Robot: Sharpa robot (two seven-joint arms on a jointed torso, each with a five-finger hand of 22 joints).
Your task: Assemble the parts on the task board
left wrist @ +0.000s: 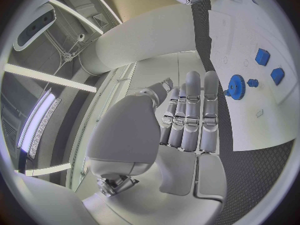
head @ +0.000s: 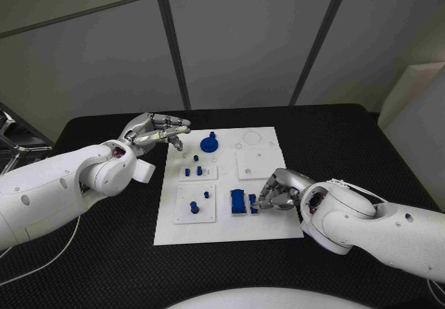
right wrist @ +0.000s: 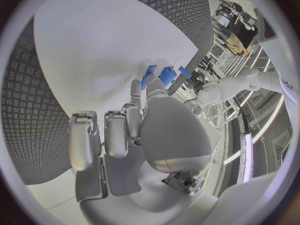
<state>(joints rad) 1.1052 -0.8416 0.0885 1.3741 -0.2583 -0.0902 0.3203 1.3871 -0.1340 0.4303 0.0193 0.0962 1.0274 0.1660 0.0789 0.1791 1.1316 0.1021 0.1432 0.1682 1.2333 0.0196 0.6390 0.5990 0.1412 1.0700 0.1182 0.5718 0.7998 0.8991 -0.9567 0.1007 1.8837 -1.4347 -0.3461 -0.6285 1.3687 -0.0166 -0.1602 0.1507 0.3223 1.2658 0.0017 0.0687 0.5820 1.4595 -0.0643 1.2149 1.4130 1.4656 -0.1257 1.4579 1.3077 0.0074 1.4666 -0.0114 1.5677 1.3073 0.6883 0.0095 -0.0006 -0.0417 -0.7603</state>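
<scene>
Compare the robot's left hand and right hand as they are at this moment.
The left hand hangs off the far left edge of the task board, while the right hand sits over its near right part. The left hand holds nothing, fingers extended together; the right hand's fingers are bent down at a blue block, though a grip is unclear. Both are silver hands on white arms.

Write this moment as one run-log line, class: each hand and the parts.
left hand: raised beside task board, holding nothing | right hand: fingers at blue block, grip unclear | blue gear: on board
</scene>
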